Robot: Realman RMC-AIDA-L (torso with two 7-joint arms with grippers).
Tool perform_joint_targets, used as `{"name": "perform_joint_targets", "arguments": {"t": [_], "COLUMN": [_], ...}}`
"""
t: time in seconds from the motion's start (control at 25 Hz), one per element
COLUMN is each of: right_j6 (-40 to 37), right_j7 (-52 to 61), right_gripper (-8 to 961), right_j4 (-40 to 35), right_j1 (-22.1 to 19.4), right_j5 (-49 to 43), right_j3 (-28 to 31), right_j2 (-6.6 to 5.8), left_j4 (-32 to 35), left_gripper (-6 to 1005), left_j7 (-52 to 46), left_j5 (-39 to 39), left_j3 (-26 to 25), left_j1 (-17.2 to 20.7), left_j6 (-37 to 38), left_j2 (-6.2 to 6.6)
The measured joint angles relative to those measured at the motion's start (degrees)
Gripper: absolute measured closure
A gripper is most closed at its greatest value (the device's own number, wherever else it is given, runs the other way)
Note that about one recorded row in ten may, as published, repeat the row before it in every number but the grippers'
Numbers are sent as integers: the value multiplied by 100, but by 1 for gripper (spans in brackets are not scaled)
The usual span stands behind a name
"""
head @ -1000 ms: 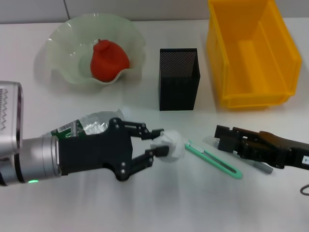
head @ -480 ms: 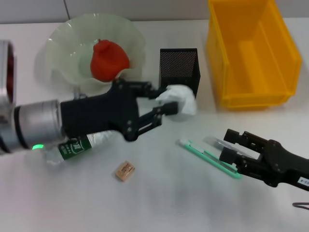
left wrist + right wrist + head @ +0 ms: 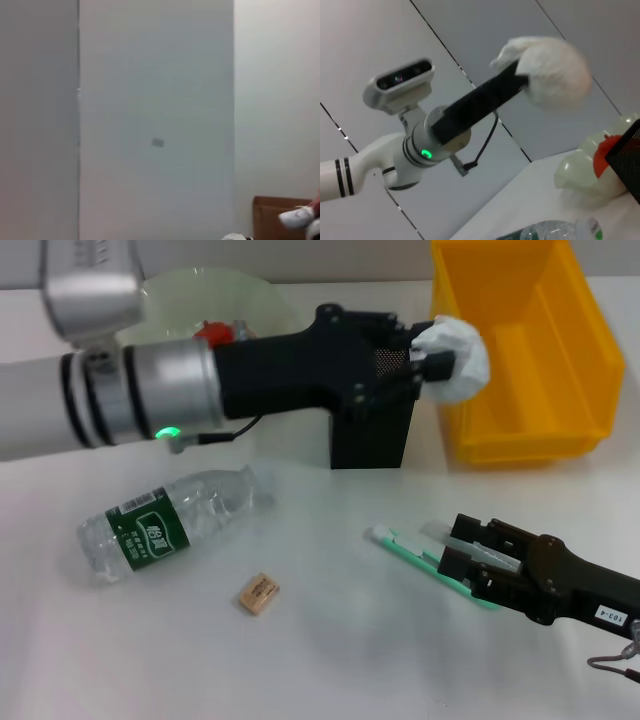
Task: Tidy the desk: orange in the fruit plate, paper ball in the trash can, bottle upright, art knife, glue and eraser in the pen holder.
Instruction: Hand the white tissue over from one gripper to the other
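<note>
Currently the left gripper (image 3: 432,352) is holding the paper ball (image 3: 456,355) clenched in its jaws, raised beside the yellow bin's (image 3: 560,390) near wall. Below, the right gripper (image 3: 455,545) is hovering above the surface, jaws parted over the green knife (image 3: 415,555).

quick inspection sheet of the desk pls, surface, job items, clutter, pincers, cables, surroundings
surface: white desk.
job's things: paper ball held at the rim of the yellow bin; bottle lying on its side; eraser loose; green art knife flat; black mesh pen holder upright; orange in the fruit plate; glue not made out.
clutter: nothing seen.
pincers: left pincer shut on paper ball; right pincer low over the knife, open.
cables: thin lead by the right arm.
surroundings: grey wall panels.
</note>
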Motion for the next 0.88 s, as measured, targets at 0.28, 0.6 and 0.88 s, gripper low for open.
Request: {"name": "perform_joint_targets", "arguments": {"t": [0.28,0.6,0.88], "right_j6": [74,-213,-740], "right_j7": [1,345,811], "right_gripper": [192,192,192], "right_j4": [50,48,2], "right_j1": [9,32,123], "right_j5": [-1,7,43], "right_j3": [0,50,106], "right_j2": [-2,-40,-130], "left_j4": [178,838,1322], "left_gripper": [715,715,715], "left_j7": [44,12,25], "left_j5": [-766,-1335,-1323], "left_j3": [806,1333,874], "left_j1": [-89,329,1284], "left_j6": [-821,-870,-261], "left_j2": [2,64,89]}}
